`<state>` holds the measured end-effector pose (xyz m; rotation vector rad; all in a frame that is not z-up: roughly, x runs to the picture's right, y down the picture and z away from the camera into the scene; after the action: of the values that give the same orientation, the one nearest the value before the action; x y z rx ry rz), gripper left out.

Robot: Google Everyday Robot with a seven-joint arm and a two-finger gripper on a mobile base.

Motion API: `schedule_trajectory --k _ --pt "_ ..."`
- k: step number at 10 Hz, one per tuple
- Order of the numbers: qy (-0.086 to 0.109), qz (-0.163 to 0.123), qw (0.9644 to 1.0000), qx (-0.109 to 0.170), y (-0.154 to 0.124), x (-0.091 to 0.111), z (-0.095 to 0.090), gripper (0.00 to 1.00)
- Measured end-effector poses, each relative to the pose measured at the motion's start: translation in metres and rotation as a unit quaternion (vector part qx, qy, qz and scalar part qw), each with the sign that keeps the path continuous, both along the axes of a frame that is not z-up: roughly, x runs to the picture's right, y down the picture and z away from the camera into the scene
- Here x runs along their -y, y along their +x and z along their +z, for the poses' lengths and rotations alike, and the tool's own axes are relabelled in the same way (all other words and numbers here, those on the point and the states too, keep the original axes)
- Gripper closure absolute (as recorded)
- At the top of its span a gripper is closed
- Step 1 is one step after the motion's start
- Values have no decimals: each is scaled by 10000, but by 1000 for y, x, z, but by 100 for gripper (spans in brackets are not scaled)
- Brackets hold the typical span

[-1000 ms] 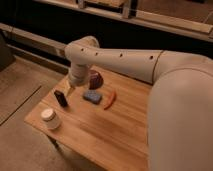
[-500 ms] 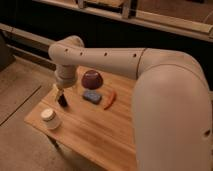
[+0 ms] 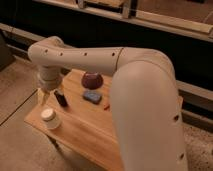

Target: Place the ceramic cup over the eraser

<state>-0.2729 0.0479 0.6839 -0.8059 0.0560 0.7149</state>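
The ceramic cup [image 3: 50, 118] is small and white and stands upright near the table's front left corner. The eraser [image 3: 61, 97], a small black block, stands behind and to the right of it. My gripper [image 3: 44, 96] hangs down from the white wrist over the table's left edge. It is just left of the eraser, above and behind the cup, and touches neither. It is open and holds nothing.
A dark maroon bowl [image 3: 92, 79] sits at the back of the wooden table [image 3: 80, 132], with a flat blue pad [image 3: 92, 96] in front of it. A red item [image 3: 106, 106] peeks out beside my arm, which covers the table's right side. Floor lies left of the table.
My arm has swung left and the gripper has gone from beside the eraser out to the table's left edge. The objects on the table have not moved.
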Motion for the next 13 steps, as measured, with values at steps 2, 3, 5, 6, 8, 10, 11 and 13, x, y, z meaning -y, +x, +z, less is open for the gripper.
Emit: schedule_trajectory --k 2,3,5,6,8,10,11,13 --pt "-53 -228 9996 128 -16 -12 -2 35" --pt "-87 -378 9990 201 -26 -19 -3 35" --pt "-95 -603 9979 218 -36 -29 -7 35" --pt "-71 -664 9977 122 -37 -34 -10 35" --pt "-51 -602 9982 -15 -37 -41 -12 35" --pt "-63 -440 9990 -103 -36 -47 -10 35" --pt "-61 -379 9992 -149 -34 -48 -7 35" --pt "-50 -285 9992 -258 -28 -50 -1 35"
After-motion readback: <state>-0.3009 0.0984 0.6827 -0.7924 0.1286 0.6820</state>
